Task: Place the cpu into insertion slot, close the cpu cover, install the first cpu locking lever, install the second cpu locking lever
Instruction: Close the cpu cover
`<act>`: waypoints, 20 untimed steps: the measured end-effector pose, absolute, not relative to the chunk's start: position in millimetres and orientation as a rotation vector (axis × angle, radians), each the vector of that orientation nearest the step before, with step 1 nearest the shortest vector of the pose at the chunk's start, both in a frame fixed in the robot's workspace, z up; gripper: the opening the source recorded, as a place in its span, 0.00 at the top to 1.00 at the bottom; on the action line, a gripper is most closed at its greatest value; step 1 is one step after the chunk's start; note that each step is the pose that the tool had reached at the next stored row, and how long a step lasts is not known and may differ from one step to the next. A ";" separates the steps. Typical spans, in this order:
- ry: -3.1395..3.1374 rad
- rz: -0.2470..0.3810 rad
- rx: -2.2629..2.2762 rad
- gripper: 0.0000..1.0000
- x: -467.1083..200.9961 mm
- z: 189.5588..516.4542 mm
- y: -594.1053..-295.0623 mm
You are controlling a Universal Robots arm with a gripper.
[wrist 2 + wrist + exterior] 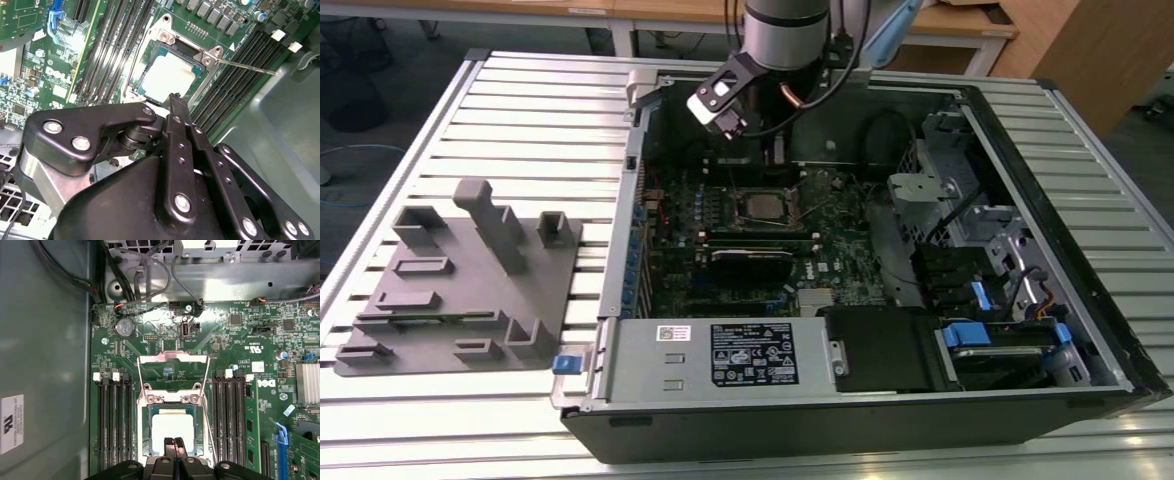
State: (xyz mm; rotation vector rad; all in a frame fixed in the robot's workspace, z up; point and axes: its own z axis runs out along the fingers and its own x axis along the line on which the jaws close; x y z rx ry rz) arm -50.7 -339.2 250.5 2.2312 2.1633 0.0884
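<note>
Cpu (172, 429) lies flat in the slot (148, 430), directly beneath the tips of the gripper (174, 442); seating judged complete. Jaws are pinched together with nothing between them. Cover (172, 358) stands raised beyond the cpu from the jaws, leaving the slot exposed. One lever (245, 66) juts unlatched to one side, evidently freeing the cover. Case (720, 430) houses the board (150, 330).
</note>
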 end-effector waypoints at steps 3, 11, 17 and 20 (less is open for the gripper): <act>2.163 0.088 2.231 0.89 -50.7 254.9 -339.2; 2.163 0.088 2.231 0.89 -50.7 263.9 -339.2; 2.164 0.088 2.231 0.89 -49.9 264.1 -339.2; 2.163 0.088 2.231 0.89 -46.2 264.1 -339.2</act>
